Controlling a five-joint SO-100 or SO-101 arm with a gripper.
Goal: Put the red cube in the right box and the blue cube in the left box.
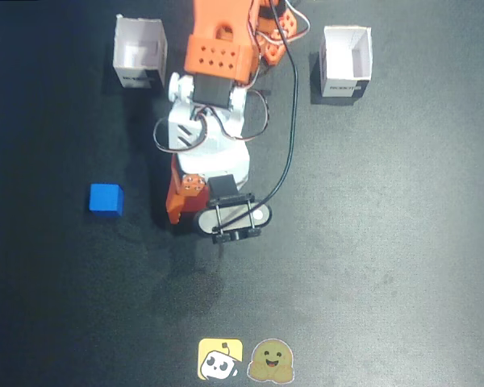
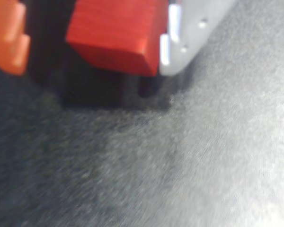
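Red fills the top of my wrist view: the red cube (image 2: 116, 35) sits between the hand's white finger (image 2: 189, 33) on its right and the orange finger (image 2: 7, 35) at the left edge. The white finger lies against the cube's right face, but a dark gap separates the orange one from the cube, so I judge the hand (image 2: 97, 42) half-closed around it, not yet clamped. A shadow lies under the cube, and I cannot tell whether it rests on the dark surface (image 2: 180, 165) or is just clear of it. From the fixed view the arm hides the red cube only partly; the hand (image 1: 185, 211) points down near the middle of the surface, which suits a top-down pick. The blue cube (image 1: 106, 199) lies alone to the left in that view, well apart from the hand, untouched. Both white boxes stand open-topped at the far edge, the left box (image 1: 139, 53) and the right box (image 1: 346, 61), and both look empty, so neither cube is delivered yet.
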